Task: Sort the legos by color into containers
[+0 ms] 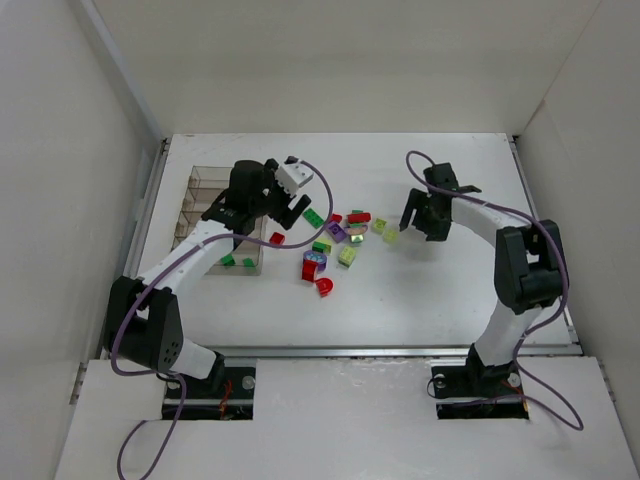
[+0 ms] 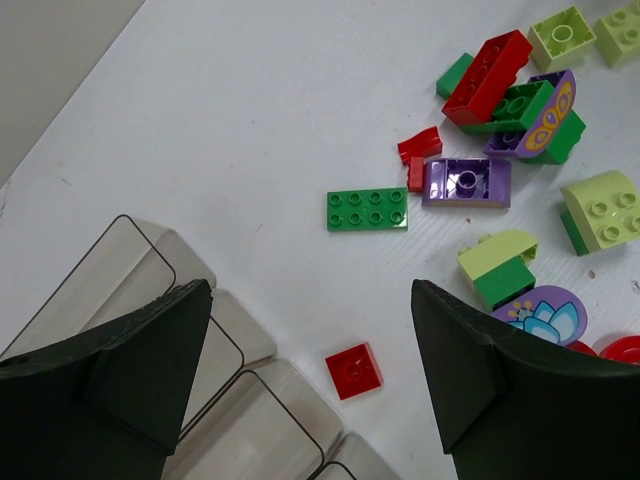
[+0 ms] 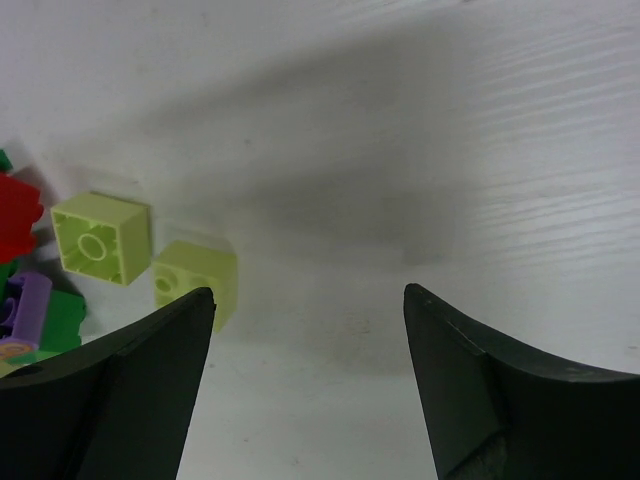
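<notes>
White table [image 1: 450, 290] filled the overhead view, with the smoky clear organizer box [image 1: 195, 190] at its left side and the legos [image 1: 335, 240] scattered loosely around the middle, just right of the box. Two green bricks [image 1: 228, 261] sat at the box's nearest row, and a small red brick [image 1: 277, 238] lay on the table just beside the box. The left gripper [image 1: 262, 212] hung over the box's right edge, while the right gripper [image 1: 418, 222] hovered next to two yellow-green bricks [image 1: 385, 231] at the pile's right fringe. From the left wrist, the left gripper [image 2: 310, 295] stood wide open with nothing between its jaws. The box's rounded compartment walls [image 2: 150, 270] showed under the left-hand finger, and the small red brick [image 2: 353, 370] lay on bare table between the two fingers. Farther off were a flat green plate [image 2: 367, 209], a purple brick [image 2: 466, 182] and a long red brick [image 2: 487, 77], the last resting on a heap of green and purple pieces. From the right wrist, the right gripper [image 3: 310, 295] was likewise spread apart and held nothing, with only bare table between its fingers. The two yellow-green bricks [image 3: 100, 237] lay at the left, close together, the nearer one partly hidden behind the left-hand finger.
</notes>
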You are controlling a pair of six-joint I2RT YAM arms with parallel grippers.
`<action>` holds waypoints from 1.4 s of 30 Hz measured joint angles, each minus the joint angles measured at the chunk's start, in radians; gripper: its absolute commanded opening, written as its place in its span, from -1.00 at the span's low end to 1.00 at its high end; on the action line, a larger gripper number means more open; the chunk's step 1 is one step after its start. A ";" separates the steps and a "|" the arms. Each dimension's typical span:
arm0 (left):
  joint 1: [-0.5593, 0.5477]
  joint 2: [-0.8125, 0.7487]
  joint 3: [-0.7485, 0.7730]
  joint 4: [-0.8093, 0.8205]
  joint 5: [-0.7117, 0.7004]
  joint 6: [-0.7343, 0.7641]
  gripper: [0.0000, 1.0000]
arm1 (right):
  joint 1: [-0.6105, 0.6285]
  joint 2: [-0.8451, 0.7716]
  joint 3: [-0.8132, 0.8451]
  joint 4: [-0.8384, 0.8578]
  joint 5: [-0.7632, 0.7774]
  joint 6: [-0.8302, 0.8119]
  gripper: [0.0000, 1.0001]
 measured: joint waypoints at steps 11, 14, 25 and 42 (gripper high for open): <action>0.000 -0.024 -0.056 0.025 -0.048 -0.010 0.57 | 0.150 0.055 0.058 -0.001 0.019 0.004 0.55; -0.001 -0.037 -0.060 0.026 -0.053 -0.011 0.57 | 0.142 0.100 0.089 -0.009 0.036 0.008 0.52; -0.001 -0.081 -0.106 0.045 -0.077 -0.010 0.57 | 0.175 0.186 0.188 -0.043 0.097 0.011 0.12; -0.001 -0.109 -0.138 0.045 -0.109 0.017 0.57 | 0.257 0.175 0.171 -0.145 0.237 0.034 0.15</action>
